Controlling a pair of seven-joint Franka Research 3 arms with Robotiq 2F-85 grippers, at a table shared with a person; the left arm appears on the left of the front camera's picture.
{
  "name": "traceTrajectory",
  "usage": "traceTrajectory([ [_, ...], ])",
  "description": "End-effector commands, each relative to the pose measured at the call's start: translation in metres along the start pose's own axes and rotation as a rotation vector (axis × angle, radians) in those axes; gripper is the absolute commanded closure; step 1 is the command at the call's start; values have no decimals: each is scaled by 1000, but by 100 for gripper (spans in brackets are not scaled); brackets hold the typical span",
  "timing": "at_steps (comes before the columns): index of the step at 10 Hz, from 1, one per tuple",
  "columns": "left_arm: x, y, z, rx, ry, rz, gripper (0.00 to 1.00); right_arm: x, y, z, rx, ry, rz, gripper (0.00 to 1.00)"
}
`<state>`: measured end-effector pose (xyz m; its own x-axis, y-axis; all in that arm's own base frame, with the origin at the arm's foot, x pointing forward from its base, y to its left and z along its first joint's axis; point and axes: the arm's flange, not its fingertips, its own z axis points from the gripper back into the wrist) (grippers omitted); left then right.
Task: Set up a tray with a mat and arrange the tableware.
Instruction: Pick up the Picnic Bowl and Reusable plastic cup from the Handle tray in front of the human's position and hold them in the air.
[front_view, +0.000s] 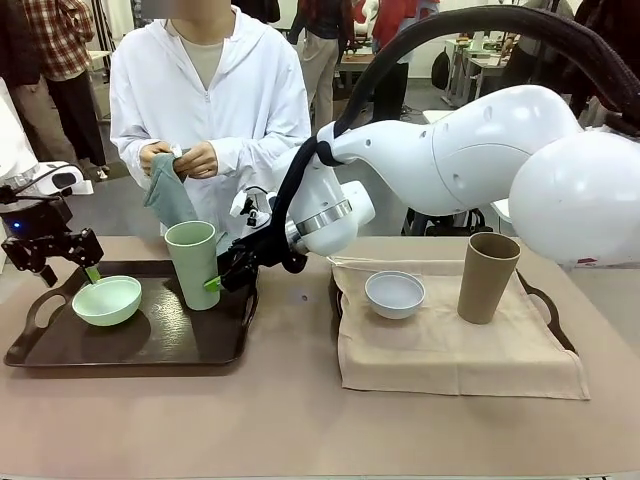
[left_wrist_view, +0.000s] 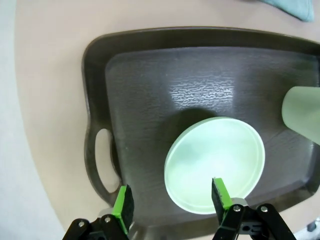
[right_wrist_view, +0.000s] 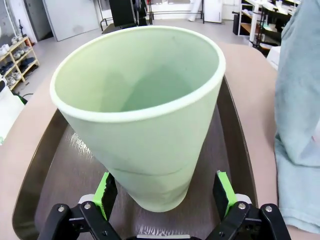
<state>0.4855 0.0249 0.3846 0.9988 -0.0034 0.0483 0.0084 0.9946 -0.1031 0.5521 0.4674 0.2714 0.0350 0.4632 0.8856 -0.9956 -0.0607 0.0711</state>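
On the surface (front_view: 300, 420), the dark tray (front_view: 150, 345) at 8 o'clock carries the mint bowl (front_view: 106, 300) and, at the bowl's 3 o'clock, the green tumbler (front_view: 192, 262). Both stand on bare tray.

Our left pincer (left_wrist_view: 172, 200) hangs over the bowl with its fingers spread, one pad outside the near rim and one above the basin, pinching nothing. That straddle suits a grip on the rim wall. Our right pincer (right_wrist_view: 164, 192) reaches across the middle, low at the tumbler's foot. Its fingers are spread to either side and, as far as we can see, do not press on the tumbler. Going in low should keep a tall cup from tipping.

At 12 o'clock the person's hands (front_view: 198, 160) hold a grey-green cloth (front_view: 168, 200), which we take for this tray's mat. We judge both pieces must be lifted clear so it can go under them.

The second tray (front_view: 545, 305) at 4 o'clock has its beige mat (front_view: 450, 350), white bowl (front_view: 394, 293) and tan tumbler (front_view: 487, 277) in place.
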Motion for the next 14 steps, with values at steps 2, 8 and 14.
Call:
traceTrajectory([
  [2,14,6,-6,-26,37,20,18,2,-4,-15,15,-12,26,0],
  [8,22,9,-30,-63,95,45,18,11,-1,-31,63,-20,87,0],
  [14,26,9,-38,-74,114,53,100,12,0,-30,99,-31,115,100],
])
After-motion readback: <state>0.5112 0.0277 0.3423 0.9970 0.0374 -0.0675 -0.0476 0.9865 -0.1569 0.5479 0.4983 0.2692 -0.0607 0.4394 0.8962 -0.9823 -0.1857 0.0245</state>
